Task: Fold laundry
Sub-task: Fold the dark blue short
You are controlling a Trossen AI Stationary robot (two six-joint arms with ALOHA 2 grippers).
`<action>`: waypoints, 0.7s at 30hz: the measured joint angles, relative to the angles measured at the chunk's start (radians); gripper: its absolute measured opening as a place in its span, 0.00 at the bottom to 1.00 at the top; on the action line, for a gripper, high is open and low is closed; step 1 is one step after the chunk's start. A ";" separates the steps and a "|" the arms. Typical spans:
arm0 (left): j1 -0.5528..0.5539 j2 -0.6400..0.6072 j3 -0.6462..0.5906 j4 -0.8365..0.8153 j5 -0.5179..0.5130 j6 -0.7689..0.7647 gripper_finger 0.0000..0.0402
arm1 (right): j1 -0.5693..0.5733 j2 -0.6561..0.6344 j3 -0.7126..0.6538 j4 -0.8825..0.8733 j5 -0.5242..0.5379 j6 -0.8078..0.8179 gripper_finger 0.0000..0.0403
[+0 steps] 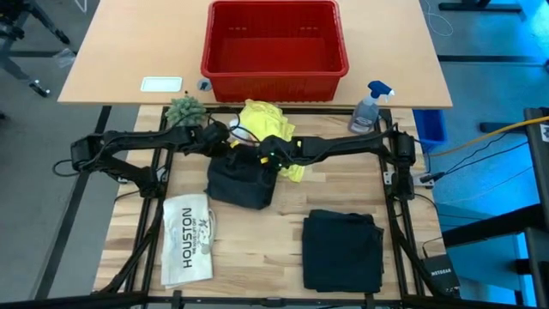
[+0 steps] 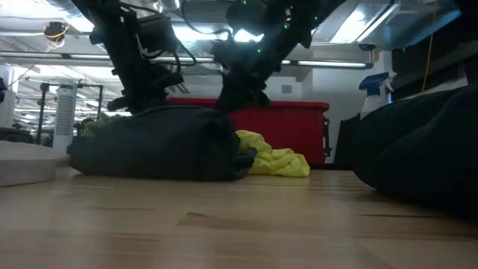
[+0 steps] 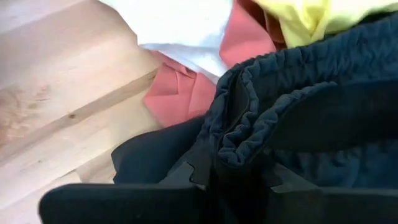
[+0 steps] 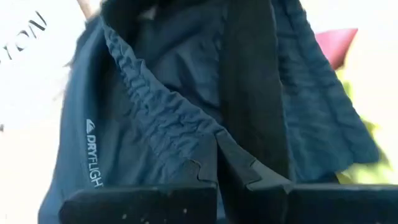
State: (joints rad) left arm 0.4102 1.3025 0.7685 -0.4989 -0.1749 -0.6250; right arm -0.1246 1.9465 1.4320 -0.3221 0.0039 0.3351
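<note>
"HOUSTON" — flat white item [image 1: 187, 239], "DRYFLIGH…" — dark trousers [image 4: 124, 143], "NETGEAR" — black box [image 1: 441, 273]

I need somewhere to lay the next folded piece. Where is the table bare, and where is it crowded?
Bare wood shows between the HOUSTON item and the folded dark garment, below the dark trousers. The table's right edge beside that folded garment is bare too. It is crowded around the trousers and yellow T-shirt, where the left gripper and right gripper meet.
</note>
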 joint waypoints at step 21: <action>0.004 -0.212 0.001 0.009 0.013 0.023 0.12 | -0.034 -0.002 -0.020 0.043 0.056 0.010 0.00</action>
State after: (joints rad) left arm 0.4145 1.0901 0.7692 -0.4900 -0.1615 -0.6017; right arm -0.1590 1.9447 1.4117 -0.2794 0.0601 0.3452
